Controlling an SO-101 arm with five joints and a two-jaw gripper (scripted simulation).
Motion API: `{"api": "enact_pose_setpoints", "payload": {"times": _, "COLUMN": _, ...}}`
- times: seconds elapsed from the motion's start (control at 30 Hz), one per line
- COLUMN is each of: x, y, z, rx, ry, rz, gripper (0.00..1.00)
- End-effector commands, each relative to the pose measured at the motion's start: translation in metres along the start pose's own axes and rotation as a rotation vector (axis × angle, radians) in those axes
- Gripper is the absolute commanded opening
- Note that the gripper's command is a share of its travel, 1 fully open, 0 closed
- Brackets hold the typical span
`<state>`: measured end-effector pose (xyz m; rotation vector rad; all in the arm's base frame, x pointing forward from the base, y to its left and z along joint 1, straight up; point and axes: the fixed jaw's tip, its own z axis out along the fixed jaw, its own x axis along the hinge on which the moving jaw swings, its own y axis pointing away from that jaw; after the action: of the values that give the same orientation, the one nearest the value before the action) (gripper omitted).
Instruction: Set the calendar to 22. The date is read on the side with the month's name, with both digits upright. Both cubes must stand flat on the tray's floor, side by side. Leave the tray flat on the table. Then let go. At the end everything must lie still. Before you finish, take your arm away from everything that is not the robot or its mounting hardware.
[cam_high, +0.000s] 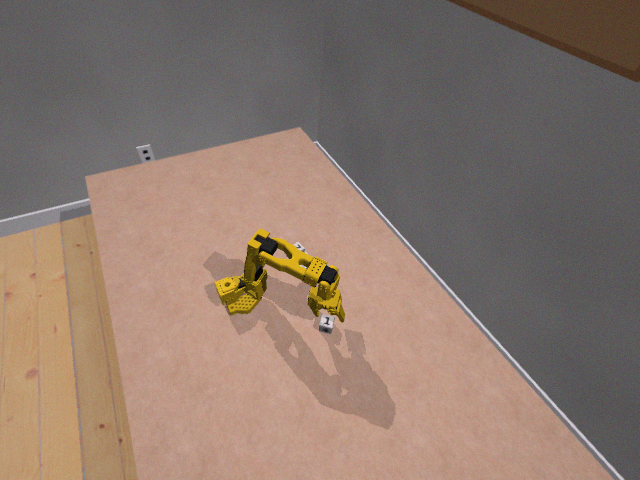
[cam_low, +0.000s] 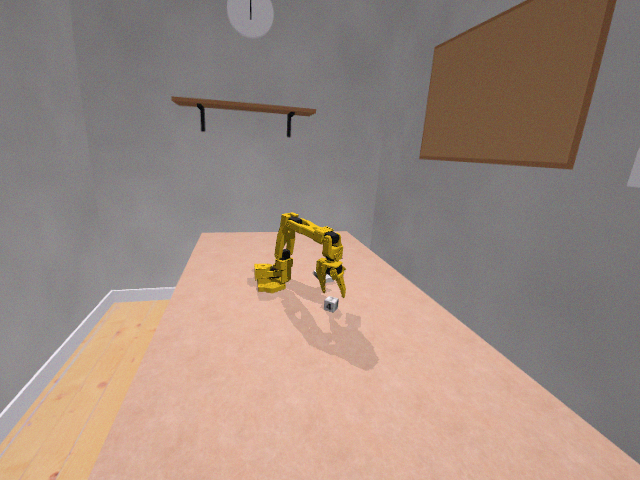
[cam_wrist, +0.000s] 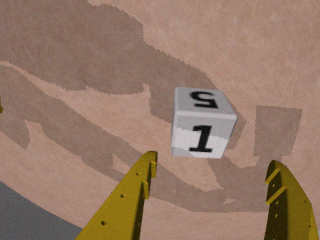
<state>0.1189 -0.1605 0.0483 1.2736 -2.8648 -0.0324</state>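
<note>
One white date cube (cam_high: 326, 323) rests on the table, apart from my fingers. In the wrist view (cam_wrist: 202, 123) it shows a 1 on the face towards me and a 5 on the adjoining face. In the exterior view the cube (cam_low: 331, 304) shows a 4 on its side. My gripper (cam_high: 328, 311) hangs just above and behind the cube, open and empty; it also shows in the exterior view (cam_low: 333, 289) and in the wrist view (cam_wrist: 214, 163). A small white piece (cam_high: 298, 246) peeks out behind my arm; I cannot tell whether it is the tray. A second cube is partly visible there.
My yellow base (cam_high: 238, 295) sits on the table left of the cube. The table's right edge (cam_high: 439, 279) runs along the grey wall. A wooden floor lies off the left edge.
</note>
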Motion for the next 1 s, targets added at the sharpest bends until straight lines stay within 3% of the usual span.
{"api": "enact_pose_setpoints", "payload": {"times": 0.0, "x": 0.0027, "y": -0.0068, "z": -0.0245, "rx": 0.075, "ry": 0.013, "rz": 0.013, "gripper": 0.36}}
{"api": "enact_pose_setpoints", "payload": {"times": 0.17, "x": 0.0024, "y": -0.0056, "z": -0.0295, "rx": 0.075, "ry": 0.013, "rz": 0.013, "gripper": 0.36}}
{"api": "enact_pose_setpoints", "payload": {"times": 0.97, "x": 0.0024, "y": -0.0057, "z": -0.0305, "rx": 0.08, "ry": 0.014, "rz": 0.013, "gripper": 0.36}}
